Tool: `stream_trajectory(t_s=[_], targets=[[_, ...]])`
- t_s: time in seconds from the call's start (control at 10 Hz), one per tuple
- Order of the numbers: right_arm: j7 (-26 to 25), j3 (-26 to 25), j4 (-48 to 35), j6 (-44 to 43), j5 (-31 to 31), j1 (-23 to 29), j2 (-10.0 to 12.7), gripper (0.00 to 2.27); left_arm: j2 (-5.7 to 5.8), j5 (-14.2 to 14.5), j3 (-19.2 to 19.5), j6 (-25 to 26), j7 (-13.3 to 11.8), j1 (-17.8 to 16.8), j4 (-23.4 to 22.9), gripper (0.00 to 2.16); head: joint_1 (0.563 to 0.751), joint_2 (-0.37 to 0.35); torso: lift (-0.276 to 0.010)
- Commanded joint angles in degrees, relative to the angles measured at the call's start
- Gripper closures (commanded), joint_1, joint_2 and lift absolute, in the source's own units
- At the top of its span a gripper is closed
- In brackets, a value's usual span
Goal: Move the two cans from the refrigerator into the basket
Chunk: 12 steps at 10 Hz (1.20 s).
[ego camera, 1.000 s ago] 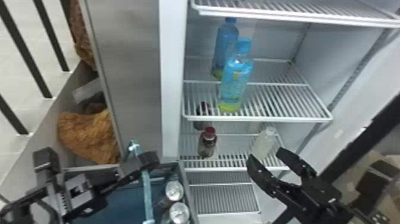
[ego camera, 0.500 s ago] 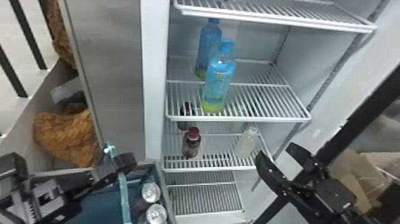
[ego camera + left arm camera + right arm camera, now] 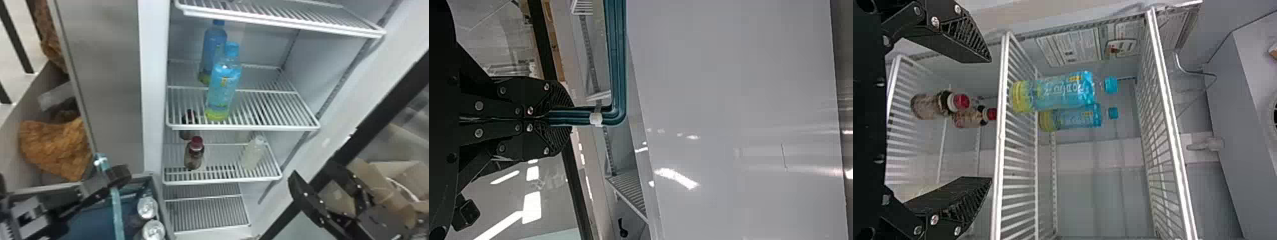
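In the head view, my left gripper [image 3: 110,178] is at the basket [image 3: 159,197], by its teal handle [image 3: 117,210]. Two silver-topped cans [image 3: 147,207] [image 3: 153,230] stand inside the basket along its right wall. The left wrist view has my left gripper [image 3: 561,116] closed around the handle bar [image 3: 616,55]. To the right of the refrigerator shelves, my right gripper [image 3: 314,180] is open and holds nothing. In the right wrist view, my right gripper [image 3: 990,120] has its two fingers wide apart before the shelves.
Blue bottles [image 3: 223,86] stand on the refrigerator's middle shelf [image 3: 274,108]. A red-capped bottle [image 3: 194,154] and a pale bottle [image 3: 253,153] are on the shelf below. The dark door frame [image 3: 380,118] slants past the right gripper; cardboard boxes [image 3: 395,178] lie beyond.
The shelves, basket and cans have shifted leftward in the head view. My right gripper stands farther right of the shelves than before and stays open. My left gripper has shifted left along with the basket.
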Motion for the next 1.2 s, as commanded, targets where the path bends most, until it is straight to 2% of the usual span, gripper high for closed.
stream_trajectory(t_s=[0.0,0.3,1.1], targets=[[0.74,-1.67,0.00,-0.75,0.38,1.32,0.60,0.21,-0.08,0.19,0.09,-0.02,0.00,0.18,-0.32,1.20,0.695,-0.271,-0.035],[1.79,-2.58,1.41,-1.87,0.73,1.74,0.69,0.21,-0.17,0.42,0.32,-0.02,0.00,0.46,-0.74,1.20,0.695,-0.306,-0.035],[1.97,-2.47,1.97,-2.01,0.50,1.74,1.48,0.21,-0.44,0.42,0.32,-0.02,0.09,0.89,-0.88,1.20,0.695,-0.313,-0.035]])
